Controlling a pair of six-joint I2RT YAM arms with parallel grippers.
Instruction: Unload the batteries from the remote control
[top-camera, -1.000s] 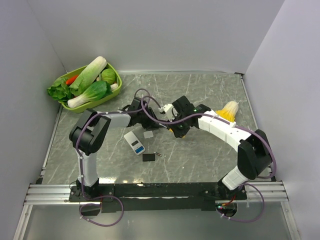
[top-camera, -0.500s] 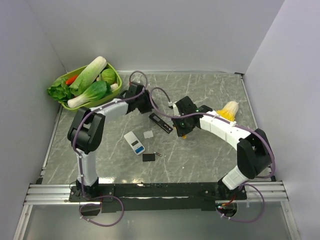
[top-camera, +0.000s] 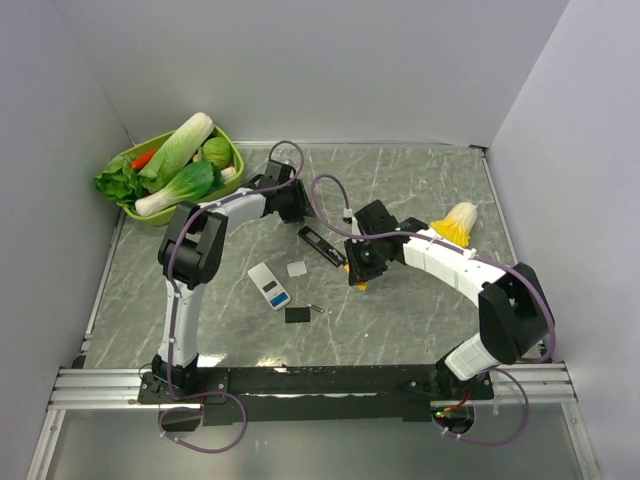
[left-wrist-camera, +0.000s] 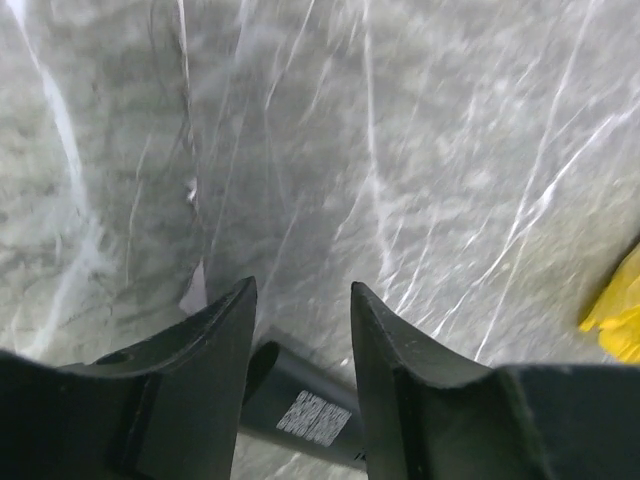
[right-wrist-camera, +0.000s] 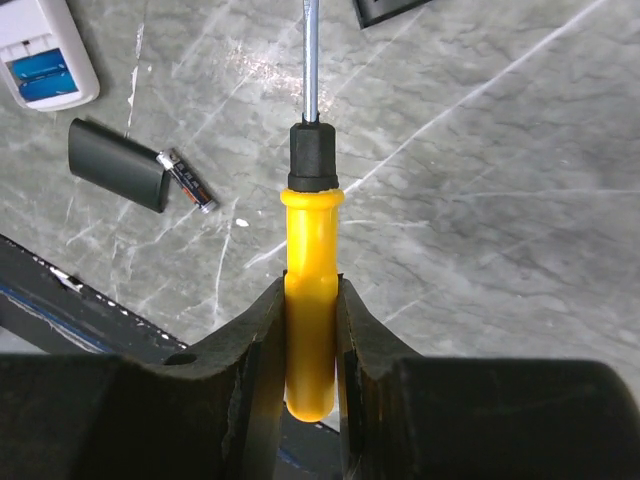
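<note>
On the right, a clenched right gripper (right-wrist-camera: 310, 288), pinching the handle of a yellow screwdriver (right-wrist-camera: 311, 235) from both sides, black collar and thin metal shaft pointing away from the wrist over the grey marble table (right-wrist-camera: 480, 200). On the left, a left gripper (left-wrist-camera: 300, 292) with jaws parted and nothing between them, hanging just beside one end of a black remote (left-wrist-camera: 300, 405) (with a small white label (left-wrist-camera: 312, 418) on it in the wrist view). From above, that black remote slantwise near the middle of the table, between the two grippers. Nearer the arm bases, a white remote (top-camera: 268, 285) with its back open and blue batteries (right-wrist-camera: 45, 75) seated side by side in the compartment. Just beside it, toward the far side, a small white cover (top-camera: 297, 268). Nearer still, a black cover (right-wrist-camera: 118, 165) flat on the table and, right at its end, a loose dark battery (right-wrist-camera: 186, 180) with a coppery band, out of any remote. No telling from these views whether the black remote holds cells. In the far left corner, a green basket (top-camera: 236, 152) heaped with leafy vegetables (top-camera: 185, 165). At the far right, just past the right arm, a yellow-and-white cabbage (top-camera: 458, 218) on the table.
</note>
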